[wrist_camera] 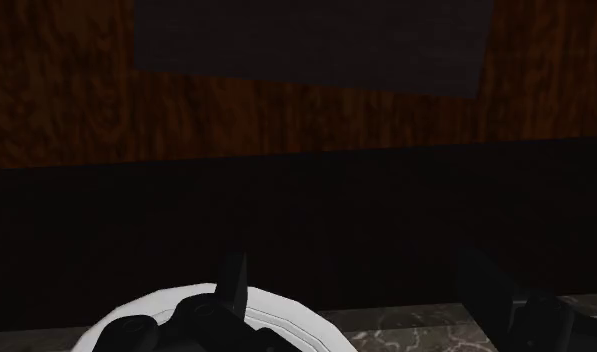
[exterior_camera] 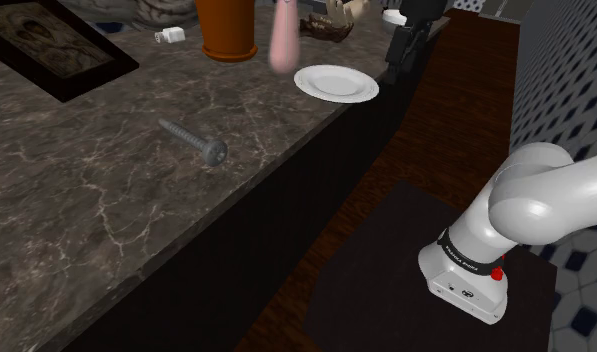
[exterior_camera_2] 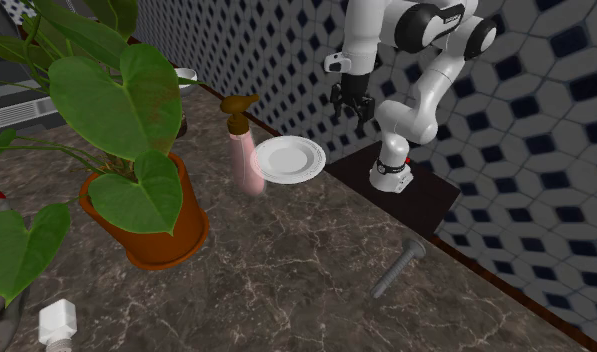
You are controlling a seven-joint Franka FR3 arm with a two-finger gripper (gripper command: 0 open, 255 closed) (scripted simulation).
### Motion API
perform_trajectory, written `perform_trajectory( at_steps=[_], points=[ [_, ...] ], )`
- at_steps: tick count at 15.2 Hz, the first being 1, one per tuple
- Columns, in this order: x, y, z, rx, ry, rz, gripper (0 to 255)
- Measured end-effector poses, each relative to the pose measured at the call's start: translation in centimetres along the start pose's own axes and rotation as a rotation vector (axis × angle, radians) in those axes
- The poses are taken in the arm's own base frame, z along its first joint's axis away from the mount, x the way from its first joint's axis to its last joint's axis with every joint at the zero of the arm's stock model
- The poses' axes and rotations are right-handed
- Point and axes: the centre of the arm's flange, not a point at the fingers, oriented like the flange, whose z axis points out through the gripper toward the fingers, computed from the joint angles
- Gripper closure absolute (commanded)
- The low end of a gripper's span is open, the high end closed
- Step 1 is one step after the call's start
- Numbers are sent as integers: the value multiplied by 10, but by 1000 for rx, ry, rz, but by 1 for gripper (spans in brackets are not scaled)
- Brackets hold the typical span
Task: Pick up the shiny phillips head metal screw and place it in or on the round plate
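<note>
Since the screw [exterior_camera: 194,141] lies flat on its side on the dark veined surface [exterior_camera: 106,220], alone and well apart from the round plate [exterior_camera: 336,82], the step in hand is, as I judge it, the reach toward it. The pincer [exterior_camera: 405,45] hangs high over the surface's edge, just beside the plate, its fingers standing apart with nothing between them. In the wrist view the plate's white rim [wrist_camera: 286,315] lies under the pincer [wrist_camera: 354,265].

To do this well, the arm should travel along the surface away from the plate and turn the wrist so that the jaws cross the shank rather than run along it. It should then come straight down until the fingertips nearly meet the stone. So low and round a thing will likely roll if one finger touches first, so closing evenly on the shank, close to the head, seems safest.

The screw looks grey and rather dull, with a threaded shank and a broad round head. The head points toward the surface's edge and the tip toward the picture frame [exterior_camera: 46,45]. Its cross slot cannot be made out. In the second exterior view the screw [exterior_camera_2: 398,268] lies near the edge, with the pink bottle [exterior_camera_2: 244,160] and the orange plant pot [exterior_camera_2: 156,235] farther in.
</note>
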Motion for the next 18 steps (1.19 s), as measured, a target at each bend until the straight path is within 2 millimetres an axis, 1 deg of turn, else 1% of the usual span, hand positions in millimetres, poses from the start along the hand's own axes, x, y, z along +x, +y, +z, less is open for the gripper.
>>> perform_trajectory(
  at_steps=[1,2,4,6,8,9,10,11,12,18],
  points=[
    [0,0,0,0,0,0,0],
    [3,-5,1,-2,-1,-1,0],
    [15,-20,1,-8,-3,-3,0],
    [32,-46,4,-15,-6,-6,0],
    [47,-67,4,-23,-8,-9,0],
    [51,-77,4,-26,-10,-10,0],
    [61,-89,5,-30,-11,-12,0],
    [67,-99,8,-34,-13,-13,0],
    [76,-113,9,-37,-14,-15,0],
    [118,-182,16,-60,-22,-23,0]
  ],
)
